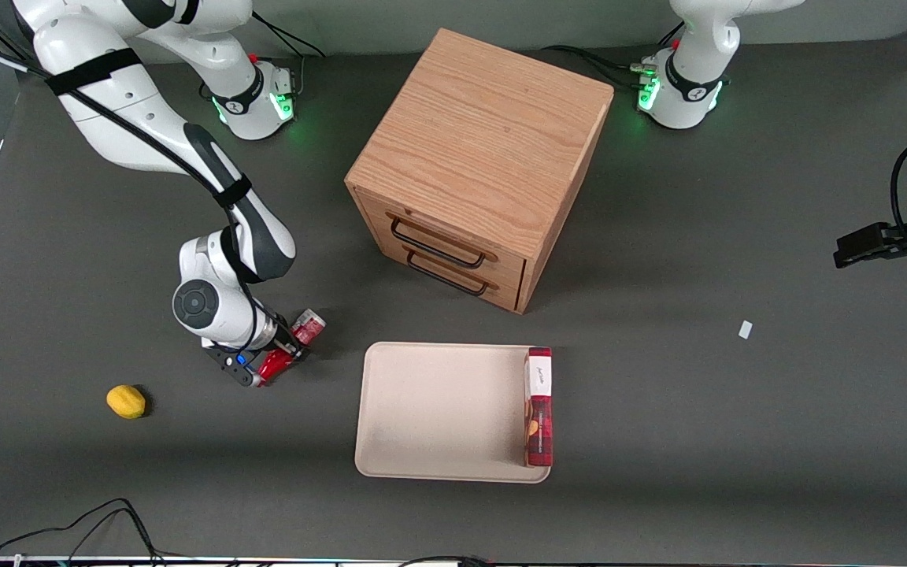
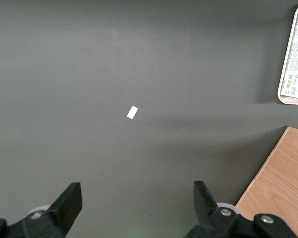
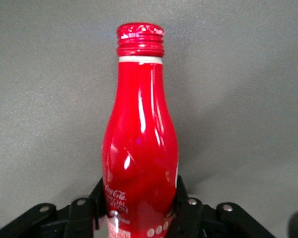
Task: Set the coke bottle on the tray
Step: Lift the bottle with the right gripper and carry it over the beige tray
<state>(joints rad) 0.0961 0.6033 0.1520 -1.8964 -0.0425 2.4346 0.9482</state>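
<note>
Coke bottle (image 3: 140, 148): clamped at its lower body between the gripper (image 1: 280, 353) fingers, over the table (image 1: 697, 409). Tray (image 1: 438, 409): near the gripper, toward the parked arm's end, holding a red plaid box (image 1: 539, 406) along one edge. Lemon (image 1: 126, 401): nearer the front camera than the gripper.

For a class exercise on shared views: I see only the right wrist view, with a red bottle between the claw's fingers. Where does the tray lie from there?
Observer: The tray lies beside the claw, toward the parked arm's end.
Operator: Is it bare?
Observer: No, a red plaid box lies along one edge.
Operator: Anything else near the coke bottle?
Observer: A yellow fruit lies toward the working arm's end.
</note>
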